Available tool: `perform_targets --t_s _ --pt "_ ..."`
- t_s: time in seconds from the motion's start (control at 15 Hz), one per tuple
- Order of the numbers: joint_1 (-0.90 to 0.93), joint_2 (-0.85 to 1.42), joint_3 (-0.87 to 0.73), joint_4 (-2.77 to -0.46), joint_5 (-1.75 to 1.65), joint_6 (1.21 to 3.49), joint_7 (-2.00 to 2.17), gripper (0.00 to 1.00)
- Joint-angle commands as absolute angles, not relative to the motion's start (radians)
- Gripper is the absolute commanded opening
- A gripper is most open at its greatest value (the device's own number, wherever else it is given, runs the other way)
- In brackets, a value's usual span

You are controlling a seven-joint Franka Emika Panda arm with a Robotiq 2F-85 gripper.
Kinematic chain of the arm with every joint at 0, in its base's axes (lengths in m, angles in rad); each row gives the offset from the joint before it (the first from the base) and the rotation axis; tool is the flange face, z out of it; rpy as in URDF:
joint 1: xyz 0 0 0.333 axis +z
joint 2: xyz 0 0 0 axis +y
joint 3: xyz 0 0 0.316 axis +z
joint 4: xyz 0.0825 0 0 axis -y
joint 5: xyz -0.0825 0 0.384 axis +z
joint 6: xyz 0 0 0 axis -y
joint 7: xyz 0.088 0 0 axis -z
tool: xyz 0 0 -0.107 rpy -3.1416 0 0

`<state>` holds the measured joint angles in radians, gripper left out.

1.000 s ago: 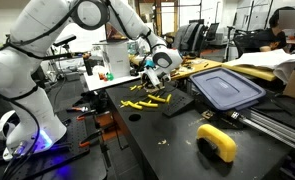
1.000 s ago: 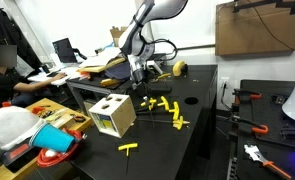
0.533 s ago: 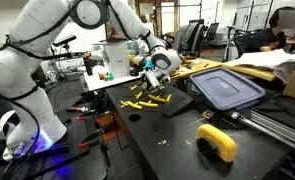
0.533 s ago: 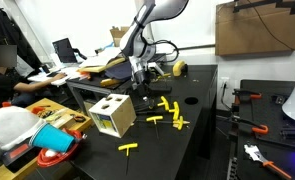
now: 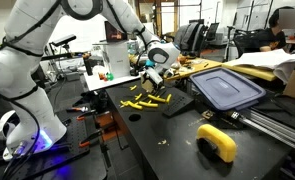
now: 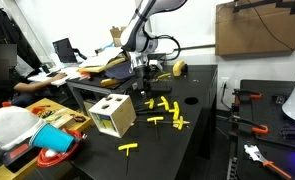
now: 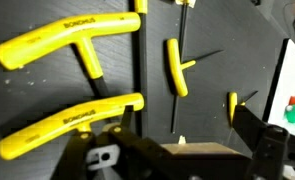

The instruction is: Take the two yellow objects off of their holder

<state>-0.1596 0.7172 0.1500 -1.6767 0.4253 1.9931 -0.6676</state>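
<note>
**Speaker 1:** What sits at the left of the scene?

**Speaker 2:** In an exterior view, a white robot arm (image 5: 32,60) reaches right over a black table (image 5: 167,155). Its end effector (image 5: 154,72) hangs above a scatter of yellow T-handled tools (image 5: 139,101).

**Speaker 1:** Where is the holder?

**Speaker 2:** The holder (image 5: 180,106), a flat dark block, lies just right of that scatter. Further right are a blue-grey lid (image 5: 225,88) and a curved yellow-and-black object (image 5: 217,142).

**Speaker 1:** And the two yellow objects?

**Speaker 2:** In the wrist view they are at the left. The upper yellow object (image 7: 67,40) and the lower yellow object (image 7: 72,122) lie nearly parallel on a dark surface. I cannot tell whether that surface is the holder. To their right lie a smaller yellow handle (image 7: 175,67) and a tiny yellow handle (image 7: 233,108).

**Speaker 1:** Is the end effector gripping anything?

**Speaker 2:** No, it is released. Its dark fingers (image 7: 262,140) stand wide apart along the bottom edge and touch neither yellow object.
</note>
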Motion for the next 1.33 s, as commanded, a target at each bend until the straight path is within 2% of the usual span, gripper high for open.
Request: perform_targets --t_s 0.0,0.73,1.27 --pt "-0.147 0.574 0.133 -1.810 0.361 2.126 -0.680 1.00" --pt "-0.129 0.374 0.041 -1.990 0.025 2.430 -0.647 1.00" --pt "-0.157 0.376 -0.028 -1.966 -0.075 2.420 -0.628 1.00"
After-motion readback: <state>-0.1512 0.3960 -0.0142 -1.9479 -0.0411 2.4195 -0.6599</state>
